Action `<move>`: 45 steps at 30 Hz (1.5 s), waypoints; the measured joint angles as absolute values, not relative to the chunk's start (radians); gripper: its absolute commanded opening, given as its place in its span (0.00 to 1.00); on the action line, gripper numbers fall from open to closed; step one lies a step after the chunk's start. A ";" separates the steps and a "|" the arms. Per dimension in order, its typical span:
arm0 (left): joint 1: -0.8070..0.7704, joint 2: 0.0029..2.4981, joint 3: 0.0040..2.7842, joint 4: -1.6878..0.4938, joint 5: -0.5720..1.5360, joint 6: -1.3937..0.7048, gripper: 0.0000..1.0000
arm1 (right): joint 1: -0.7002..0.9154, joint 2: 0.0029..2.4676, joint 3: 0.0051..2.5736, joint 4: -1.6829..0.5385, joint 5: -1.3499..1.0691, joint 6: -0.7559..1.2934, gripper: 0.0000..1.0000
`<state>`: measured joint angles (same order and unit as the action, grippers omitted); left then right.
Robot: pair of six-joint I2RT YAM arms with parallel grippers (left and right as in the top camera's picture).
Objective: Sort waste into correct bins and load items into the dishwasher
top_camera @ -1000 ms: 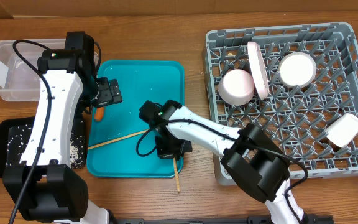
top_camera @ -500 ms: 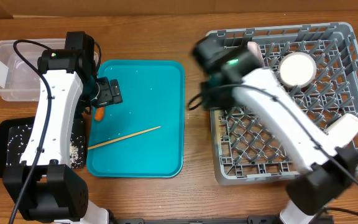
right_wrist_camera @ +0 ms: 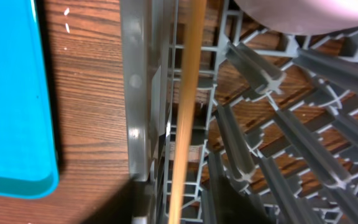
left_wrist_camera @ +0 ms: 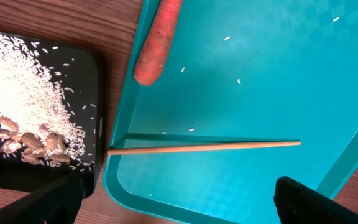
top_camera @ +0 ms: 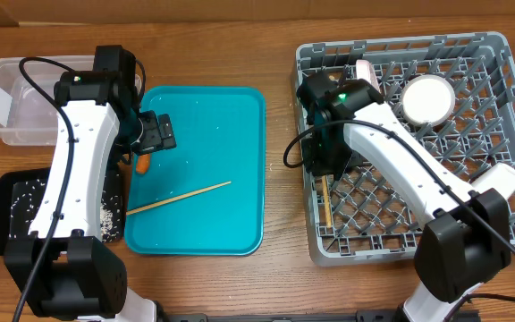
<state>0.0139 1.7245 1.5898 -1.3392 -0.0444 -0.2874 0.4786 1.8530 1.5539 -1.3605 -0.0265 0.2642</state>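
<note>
My left gripper (top_camera: 155, 132) is open and empty above the teal tray (top_camera: 231, 116); its fingers show in the left wrist view (left_wrist_camera: 179, 205). An orange carrot (top_camera: 141, 164) (left_wrist_camera: 157, 43) lies at the tray's left rim. One wooden chopstick (top_camera: 179, 198) (left_wrist_camera: 204, 147) lies on the tray. My right gripper (top_camera: 323, 165) (right_wrist_camera: 182, 208) is opening to let go of the other chopstick (top_camera: 326, 201) (right_wrist_camera: 185, 118), just inside the left wall of the grey dish rack (top_camera: 409, 241) (right_wrist_camera: 138, 93). The black tray (top_camera: 12, 192) (left_wrist_camera: 98, 81) holds rice and nut pieces (left_wrist_camera: 17, 106).
The rack holds a white bowl (top_camera: 427, 98), an upright plate (top_camera: 365, 70) and a white cup (top_camera: 494, 185). A clear tub (top_camera: 16, 98) stands at the far left, behind the black tray. The teal tray's edge shows in the right wrist view (right_wrist_camera: 11, 93).
My right arm has carried a chopstick from the teal tray's front edge across to the rack's left side. The left arm has not moved.
</note>
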 measured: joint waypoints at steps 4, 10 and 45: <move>0.014 1.724 1.590 -1.340 -0.044 -0.284 1.00 | 0.478 1.854 1.550 -1.346 -0.031 0.262 0.57; 0.014 1.724 1.590 -1.340 -0.045 -0.284 0.98 | 0.486 1.858 1.680 -1.393 -0.036 0.231 0.59; 0.680 1.567 1.689 -1.426 0.109 -0.390 1.00 | 1.082 2.283 1.766 -0.614 -0.140 -0.514 0.71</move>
<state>0.6804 1.5673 1.6886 -1.4258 0.1089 -0.3904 1.0817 2.2829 1.7660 -0.6136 -0.1398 -0.5137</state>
